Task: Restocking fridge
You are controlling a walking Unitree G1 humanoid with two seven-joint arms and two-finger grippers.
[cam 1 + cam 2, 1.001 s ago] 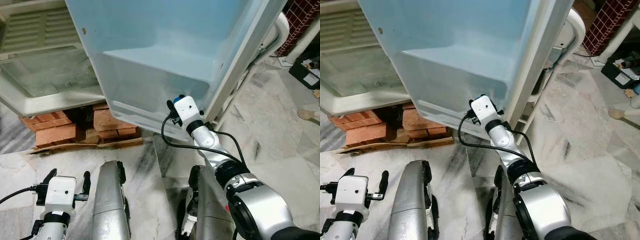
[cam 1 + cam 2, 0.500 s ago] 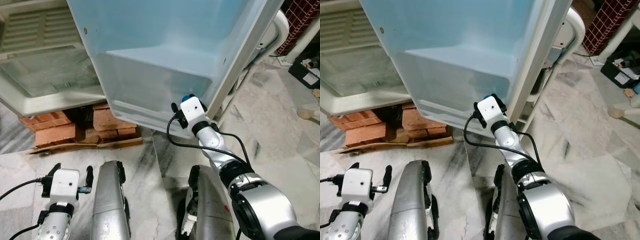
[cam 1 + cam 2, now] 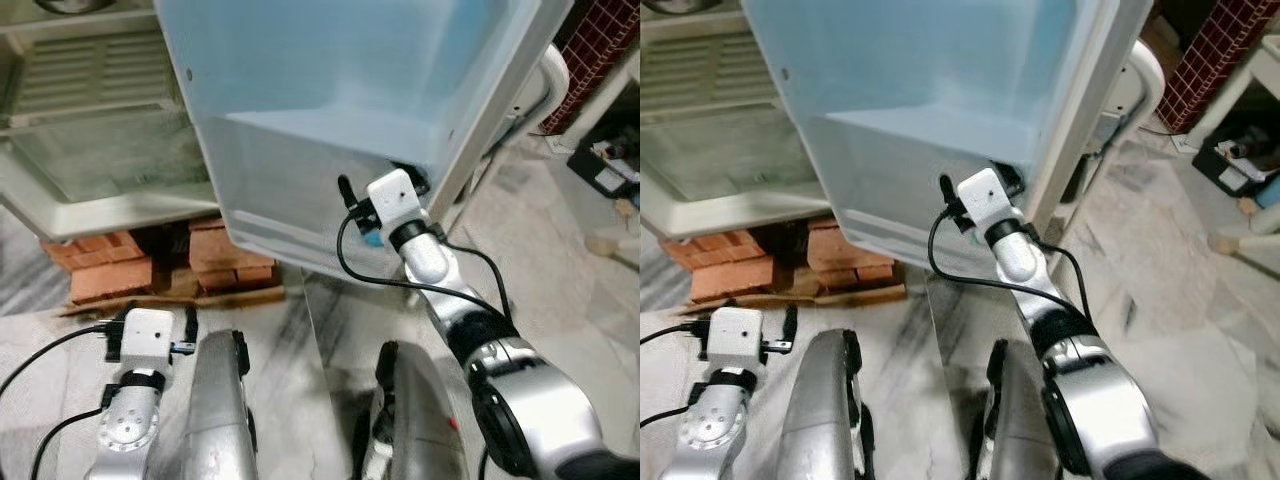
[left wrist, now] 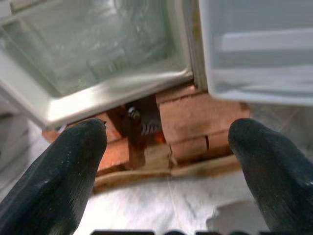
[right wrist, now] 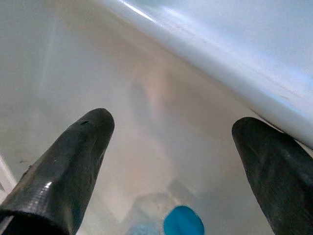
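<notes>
The right hand (image 5: 171,147) reaches over the rim of the fridge door's shelf (image 3: 300,150), fingers spread wide and empty; a blue-capped bottle (image 5: 182,221) stands in the shelf just below them; the left hand (image 4: 166,147), open and empty, hangs low facing the bricks (image 4: 195,117) under the fridge.

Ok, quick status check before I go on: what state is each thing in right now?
Fridge door: swung open.
Door bin: holds a blue-capped bottle.
Right gripper: open, reaching into the door bin above the bottle.
Left gripper: open, empty, held low, facing the bricks under the fridge.
</notes>
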